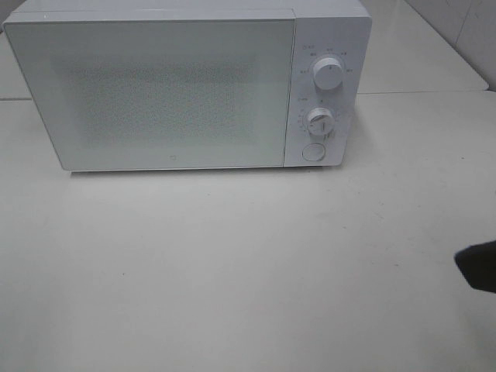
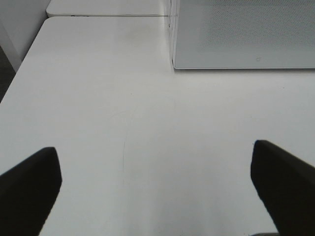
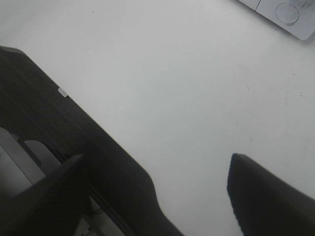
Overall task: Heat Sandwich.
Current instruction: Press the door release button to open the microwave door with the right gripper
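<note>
Exterior high view shows no sandwich anywhere on the table [image 1: 232, 271], and neither wrist view picks it up either. You cannot tell whether it sits behind the closed, frosted door [image 1: 151, 93] of the microwave [image 1: 178, 85], so its long axis cannot be read.

The relation to work from is therefore the door. Its round button [image 1: 313, 152] sits low on the control panel, below the two dials, on the side nearer your right arm.

The right gripper [image 3: 155, 162] hangs near the table's front edge, jaws apart with nothing between them, and the button lies ahead of it, well apart. The left gripper [image 2: 152, 147] has its jaws wide apart over bare table, facing the door's lower left corner.
</note>
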{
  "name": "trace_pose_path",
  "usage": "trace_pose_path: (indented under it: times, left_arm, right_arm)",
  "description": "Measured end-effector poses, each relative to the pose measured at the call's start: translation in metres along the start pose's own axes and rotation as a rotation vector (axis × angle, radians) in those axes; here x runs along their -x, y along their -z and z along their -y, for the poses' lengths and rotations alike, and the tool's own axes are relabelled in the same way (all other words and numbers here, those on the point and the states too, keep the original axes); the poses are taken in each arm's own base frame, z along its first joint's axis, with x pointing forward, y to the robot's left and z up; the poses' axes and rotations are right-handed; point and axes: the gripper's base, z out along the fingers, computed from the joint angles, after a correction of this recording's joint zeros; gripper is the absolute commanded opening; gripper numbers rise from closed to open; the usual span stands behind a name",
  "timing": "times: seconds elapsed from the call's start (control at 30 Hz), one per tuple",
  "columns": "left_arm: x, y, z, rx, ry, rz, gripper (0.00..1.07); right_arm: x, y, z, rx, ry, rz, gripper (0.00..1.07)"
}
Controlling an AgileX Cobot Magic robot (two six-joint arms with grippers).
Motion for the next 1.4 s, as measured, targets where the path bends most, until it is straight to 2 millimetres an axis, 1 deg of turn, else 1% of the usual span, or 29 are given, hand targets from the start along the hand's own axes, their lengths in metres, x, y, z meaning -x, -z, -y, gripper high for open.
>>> trace_pose_path:
  times: [0.03, 0.07, 0.1, 0.2, 0.23, 0.37, 0.4, 0.5, 0.53, 0.6, 0.63, 0.73, 0.8, 0.9, 0.93, 0.97, 1.07, 1.1, 1.13, 1.23, 1.4]
  left_arm:
    - [0.0, 0.0, 0.0, 0.0, 0.0, 0.0, 1.03]
    - [0.0, 0.0, 0.0, 0.0, 0.0, 0.0, 1.03]
    - [0.0, 0.0, 0.0, 0.0, 0.0, 0.0, 1.03]
    - [0.0, 0.0, 0.0, 0.0, 0.0, 0.0, 1.03]
    - [0.0, 0.0, 0.0, 0.0, 0.0, 0.0, 1.03]
    - [0.0, 0.0, 0.0, 0.0, 0.0, 0.0, 1.03]
    - [0.0, 0.0, 0.0, 0.0, 0.0, 0.0, 1.03]
    - [0.0, 0.0, 0.0, 0.0, 0.0, 0.0, 1.03]
    - [0.0, 0.0, 0.0, 0.0, 0.0, 0.0, 1.03]
    - [0.0, 0.0, 0.0, 0.0, 0.0, 0.0, 1.03]
    - [0.0, 0.0, 0.0, 0.0, 0.0, 0.0, 1.03]
    - [0.0, 0.0, 0.0, 0.0, 0.0, 0.0, 1.03]
    - [0.0, 0.0, 0.0, 0.0, 0.0, 0.0, 1.03]
    - [0.0, 0.0, 0.0, 0.0, 0.0, 0.0, 1.03]
    - [0.0, 0.0, 0.0, 0.0, 0.0, 0.0, 1.03]
    - [0.0, 0.0, 0.0, 0.0, 0.0, 0.0, 1.03]
    - [0.0, 0.0, 0.0, 0.0, 0.0, 0.0, 1.03]
    - [0.0, 0.0, 0.0, 0.0, 0.0, 0.0, 1.03]
    - [0.0, 0.0, 0.0, 0.0, 0.0, 0.0, 1.03]
    - [0.0, 0.0, 0.0, 0.0, 0.0, 0.0, 1.03]
    - [0.0, 0.0, 0.0, 0.0, 0.0, 0.0, 1.03]
  right_arm:
    - [-0.004, 0.004, -0.001, 0.001, 0.003, -0.003, 0.76]
    - [-0.012, 0.014, -0.003, 0.002, 0.008, 0.007, 0.76]
    - [-0.012, 0.014, -0.003, 0.002, 0.008, 0.007, 0.76]
    - [-0.022, 0.026, -0.005, 0.0, 0.015, 0.038, 0.76]
    - [-0.03, 0.032, -0.006, -0.002, 0.019, 0.064, 0.76]
    - [-0.042, 0.036, -0.006, -0.019, 0.004, 0.081, 0.76]
    - [-0.049, 0.038, -0.005, -0.051, -0.031, 0.098, 0.76]
    - [-0.054, 0.04, -0.003, -0.094, -0.076, 0.118, 0.76]
    - [-0.06, 0.043, -0.002, -0.141, -0.117, 0.145, 0.76]
    - [-0.064, 0.046, -0.002, -0.19, -0.149, 0.17, 0.76]
    - [-0.064, 0.046, -0.002, -0.19, -0.149, 0.17, 0.76]
    - [-0.075, 0.049, -0.002, -0.279, -0.199, 0.208, 0.76]
    - [-0.078, 0.05, -0.002, -0.301, -0.212, 0.216, 0.76]
    - [-0.089, 0.047, -0.003, -0.377, -0.255, 0.238, 0.76]
    - [-0.089, 0.047, -0.003, -0.377, -0.255, 0.238, 0.76]
    - [-0.095, 0.044, -0.004, -0.403, -0.276, 0.247, 0.76]
    - [-0.104, 0.039, -0.006, -0.442, -0.303, 0.267, 0.76]
    - [-0.104, 0.039, -0.006, -0.442, -0.303, 0.267, 0.76]
    - [-0.109, 0.04, -0.009, -0.472, -0.312, 0.299, 0.76]
    - [-0.113, 0.042, -0.013, -0.518, -0.334, 0.334, 0.76]
    - [-0.113, 0.042, -0.014, -0.544, -0.356, 0.335, 0.76]
